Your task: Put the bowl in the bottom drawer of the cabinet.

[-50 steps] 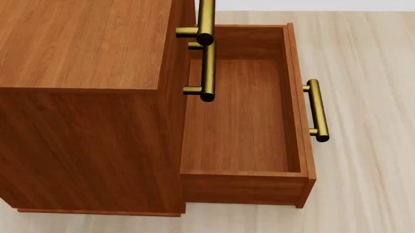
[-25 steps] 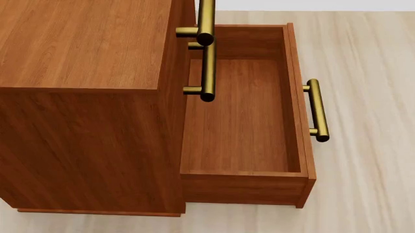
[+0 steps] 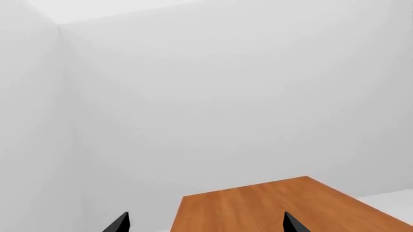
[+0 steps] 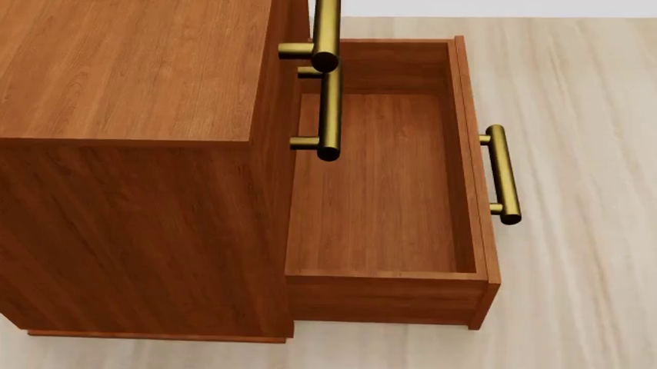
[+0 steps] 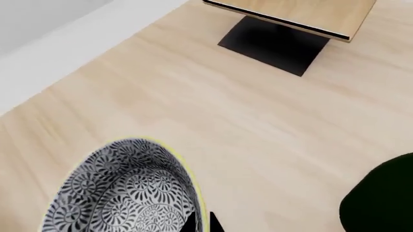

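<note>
With drawer [image 4: 385, 184] standing open, right gripper [image 5: 200, 223] seemingly pinching bowl [image 5: 125, 193]; carrying across next; left gripper [image 3: 203, 224] spread, empty.

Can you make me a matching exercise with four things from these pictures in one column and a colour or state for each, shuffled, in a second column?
Things:
1. reddish-brown wooden bottom drawer
2. small round patterned ceramic bowl
3. brass bar handle of the bottom drawer
4. flat base of the pale wooden rack

Colour or state:
A. black
B. pulled out, nothing inside
C. shiny gold-coloured metal
D. dark blue-and-white pattern, yellowish rim

Pairs: 1-B, 2-D, 3-C, 4-A
</note>
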Robot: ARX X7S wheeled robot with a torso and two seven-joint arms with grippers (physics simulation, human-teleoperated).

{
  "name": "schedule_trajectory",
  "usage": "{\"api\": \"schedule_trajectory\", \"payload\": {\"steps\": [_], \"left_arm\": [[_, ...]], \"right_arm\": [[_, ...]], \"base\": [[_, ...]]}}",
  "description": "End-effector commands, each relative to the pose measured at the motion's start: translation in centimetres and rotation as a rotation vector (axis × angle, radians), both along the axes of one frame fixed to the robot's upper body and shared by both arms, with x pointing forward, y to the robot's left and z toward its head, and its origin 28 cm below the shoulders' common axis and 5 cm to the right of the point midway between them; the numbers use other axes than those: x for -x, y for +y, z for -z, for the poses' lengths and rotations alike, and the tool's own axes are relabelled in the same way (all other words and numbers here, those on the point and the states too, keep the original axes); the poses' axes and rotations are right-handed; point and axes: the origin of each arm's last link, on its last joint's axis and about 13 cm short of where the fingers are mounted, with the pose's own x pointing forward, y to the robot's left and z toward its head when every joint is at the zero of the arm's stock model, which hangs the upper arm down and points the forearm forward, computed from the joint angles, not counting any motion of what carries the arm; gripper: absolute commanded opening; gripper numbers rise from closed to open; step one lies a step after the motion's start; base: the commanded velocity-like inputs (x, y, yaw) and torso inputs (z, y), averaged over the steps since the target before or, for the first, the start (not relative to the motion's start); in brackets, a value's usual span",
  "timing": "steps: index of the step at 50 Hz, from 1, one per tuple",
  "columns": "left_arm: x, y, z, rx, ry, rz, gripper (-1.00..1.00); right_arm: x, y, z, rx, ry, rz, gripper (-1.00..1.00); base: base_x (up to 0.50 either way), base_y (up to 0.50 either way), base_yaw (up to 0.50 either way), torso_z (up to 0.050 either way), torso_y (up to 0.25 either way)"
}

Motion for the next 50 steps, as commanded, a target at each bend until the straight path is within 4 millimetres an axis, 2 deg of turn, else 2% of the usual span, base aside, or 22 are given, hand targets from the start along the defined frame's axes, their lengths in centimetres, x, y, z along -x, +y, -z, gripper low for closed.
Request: {"api": "schedule_trajectory", "payload": {"steps": [1, 12, 20, 38, 50], "left_arm": [[0.1, 0.0, -0.1, -0.002, 0.0, 0.001, 1.0], [0.1, 0.0, -0.1, -0.001, -0.004, 0.002, 1.0], [0.1, -0.1, -0.1, -0.004, -0.003, 0.005, 1.0], [0.0, -0.1, -0.1, -0.008, -0.004, 0.007, 1.0], [-0.1, 0.0, 0.0, -0.008, -0.003, 0.008, 1.0]], "right_arm": [[-0.3, 0.5, -2.2, 0.028, -0.052, -0.016, -1.0], [-0.3, 0.8, -4.5, 0.05, -0.093, -0.029, -1.0], [-1.5, 1.6, -6.5, 0.069, -0.124, -0.048, -1.0], [-3.4, 2.8, -8.5, 0.088, -0.162, -0.086, -1.0], [-4.4, 3.7, -8.9, 0.094, -0.167, -0.121, -1.0]], "base": [[0.0, 0.0, 0.0, 0.0, 0.0], [0.0, 0.0, 0.0, 0.0, 0.0], [0.0, 0.0, 0.0, 0.0, 0.0], [0.0, 0.0, 0.0, 0.0, 0.0], [0.0, 0.0, 0.0, 0.0, 0.0]]}}
